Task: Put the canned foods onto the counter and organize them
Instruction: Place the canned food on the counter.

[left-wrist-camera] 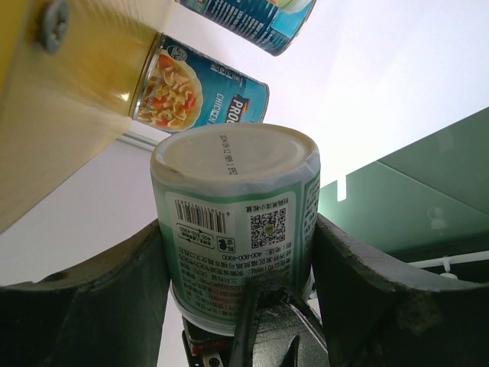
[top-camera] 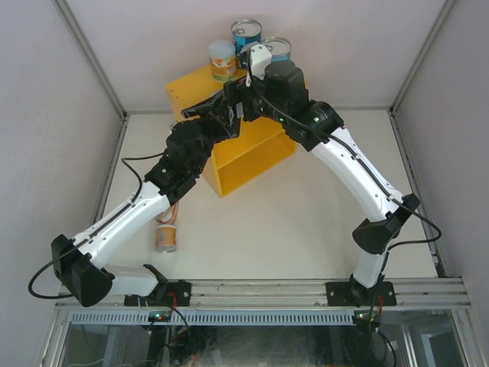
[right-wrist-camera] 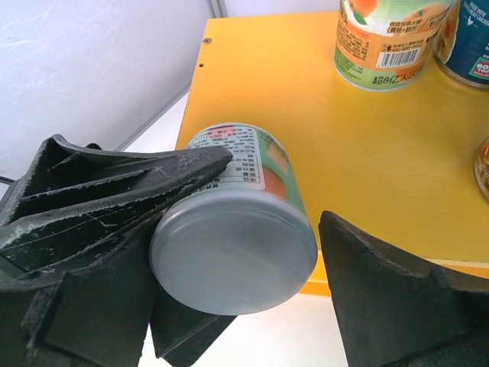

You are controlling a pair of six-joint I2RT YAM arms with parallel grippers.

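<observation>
A small green-labelled can [left-wrist-camera: 233, 191] with a pale lid sits between both black fingers [left-wrist-camera: 114, 283] of my left gripper [left-wrist-camera: 238, 229], which is shut on it beside the yellow counter [left-wrist-camera: 69, 99]. In the right wrist view the same can [right-wrist-camera: 237, 252] shows its grey end over the counter's top [right-wrist-camera: 367, 153]. My right gripper [right-wrist-camera: 275, 191] is open around it: one finger touches it, the other stands apart. Both grippers meet over the counter [top-camera: 187, 92], and the arms hide the held can from above. Two blue cans [top-camera: 246, 34] [top-camera: 276, 50] and an orange-labelled can [top-camera: 222, 61] stand on top.
Another small can [top-camera: 166, 235] lies on its side on the white table beside the left arm. The counter's open inner shelf [top-camera: 252, 157] faces the arms. Part of another tin [right-wrist-camera: 483, 164] shows at the right edge of the counter top. Grey walls close in the table.
</observation>
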